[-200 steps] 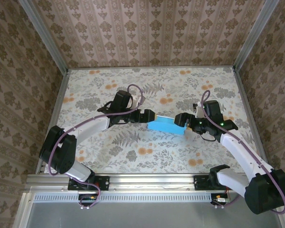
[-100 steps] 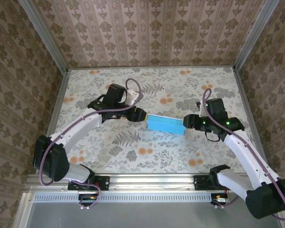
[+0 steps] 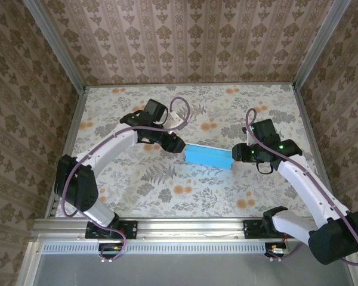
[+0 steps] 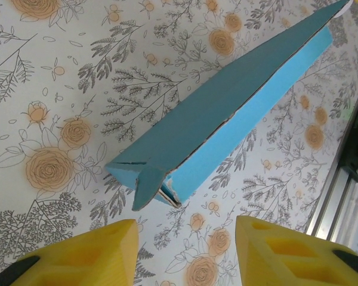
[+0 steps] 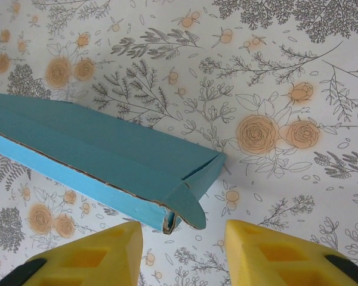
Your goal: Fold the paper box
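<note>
change noted: a second ago both grippers are pressed against the two short ends of the paper box (image 3: 209,157). now both are drawn back, and a strip of the floral table cover (image 3: 167,185) is seen between each gripper and its end of the box. the box is left lying free on the cover, mid-table, its long axis running between the two arms. it also appears flatter and longer in the top view than a second ago.

left gripper (image 3: 174,145): in the left wrist view the yellow fingers (image 4: 89,256) are held apart and nothing is between them. the box end lies just beyond the tips, not touched. right gripper (image 3: 237,152): the same is recorded in the right wrist view, with fingers (image 5: 268,250) parted, empty, and the box end just ahead.

meaning for the task, as a judgement: the end-pressing step is taken to be over and the fold is likely near complete. whether both ends will hold cannot be settled from these views.

appearance of the box: a long, slim, closed form in turquoise card, with the top face darker and the side wall brighter. at the left end (image 4: 149,182) a pointed flap is folded over and a white cut edge is exposed below it. at the right end (image 5: 188,205) a rounded flap sticks out, not tucked in, with a thin dark gap along the top seam.
</note>
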